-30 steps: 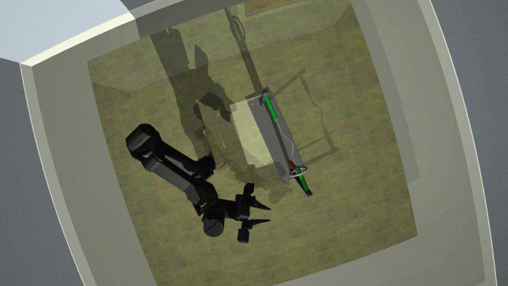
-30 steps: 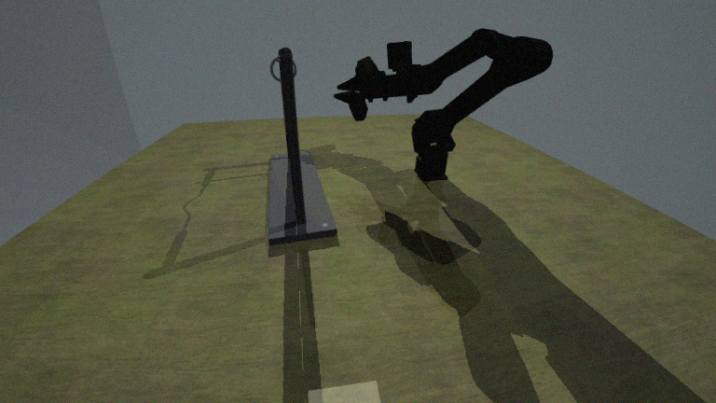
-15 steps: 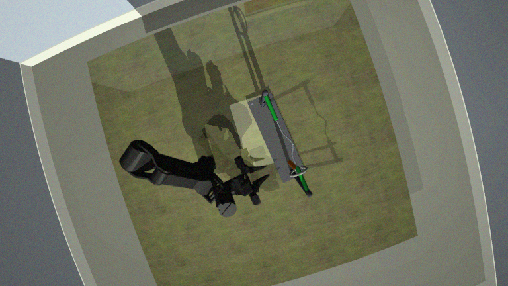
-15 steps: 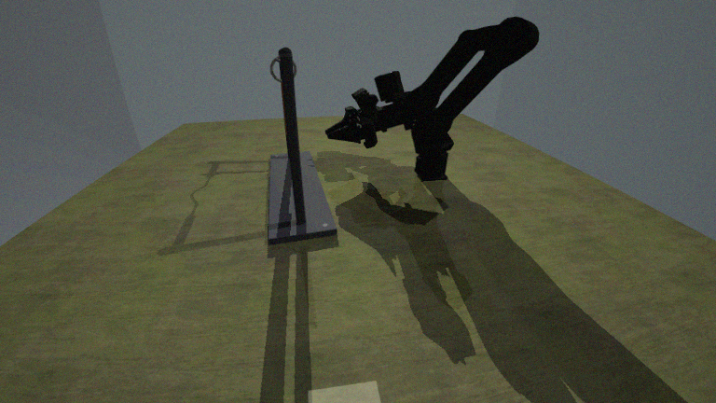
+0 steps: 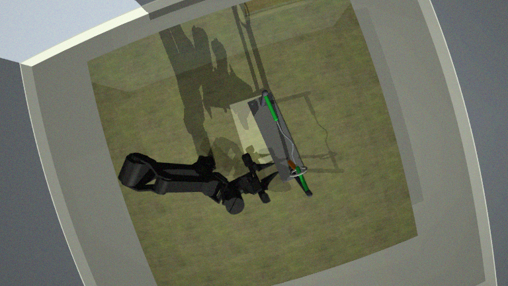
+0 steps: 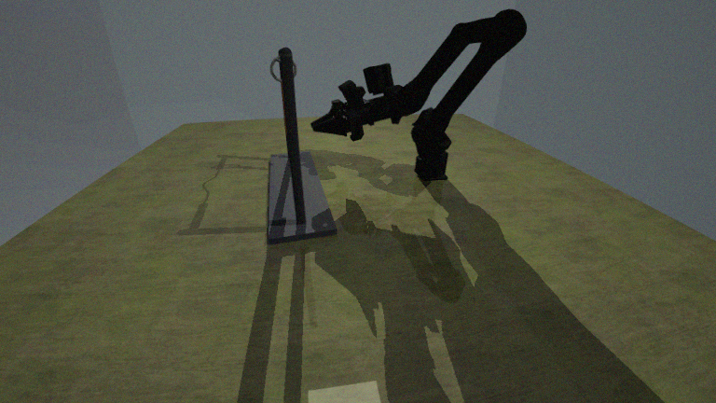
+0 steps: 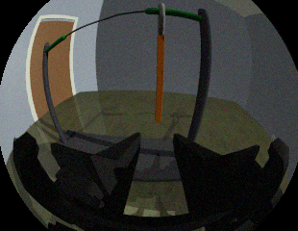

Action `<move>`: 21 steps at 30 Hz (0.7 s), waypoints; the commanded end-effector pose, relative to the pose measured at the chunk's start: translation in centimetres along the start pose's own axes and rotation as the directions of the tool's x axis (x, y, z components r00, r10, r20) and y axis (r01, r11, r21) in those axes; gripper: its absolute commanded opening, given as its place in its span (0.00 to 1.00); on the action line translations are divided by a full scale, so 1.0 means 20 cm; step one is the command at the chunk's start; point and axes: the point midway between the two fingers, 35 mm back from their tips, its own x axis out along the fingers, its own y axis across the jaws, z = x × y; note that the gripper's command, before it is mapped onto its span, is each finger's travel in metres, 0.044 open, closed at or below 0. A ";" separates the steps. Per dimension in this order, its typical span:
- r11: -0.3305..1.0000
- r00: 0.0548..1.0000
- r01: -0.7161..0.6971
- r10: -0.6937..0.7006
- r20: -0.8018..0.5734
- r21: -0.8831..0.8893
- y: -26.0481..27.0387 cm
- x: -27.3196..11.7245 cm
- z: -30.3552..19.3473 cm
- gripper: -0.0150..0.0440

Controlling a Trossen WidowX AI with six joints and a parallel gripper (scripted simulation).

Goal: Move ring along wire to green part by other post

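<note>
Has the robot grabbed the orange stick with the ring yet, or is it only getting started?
Only getting started. Nothing is done yet: the ring hangs on the green part by the near post, orange handle dangling untouched. In hand: the end effector points at the handle, fingers partly closed on nothing, not touching it. Left: grip the handle, slide the ring past the grey wire to the far green part, let go, back away.
</note>
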 end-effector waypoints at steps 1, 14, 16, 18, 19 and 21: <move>1.000 1.000 0.004 -0.004 0.031 -0.009 -0.01 0.07 0.09 0.53; 1.000 0.999 0.004 -0.004 0.032 -0.009 -0.02 0.11 0.11 0.53; 1.000 0.999 0.004 -0.004 0.031 -0.010 -0.02 0.13 0.11 0.53; 1.000 0.999 0.004 -0.004 0.031 -0.010 -0.02 0.14 0.11 0.53; 1.000 1.000 0.004 -0.004 0.031 -0.010 -0.02 0.15 0.11 0.53; 1.000 1.000 0.004 -0.004 0.031 -0.010 -0.02 0.16 0.11 0.53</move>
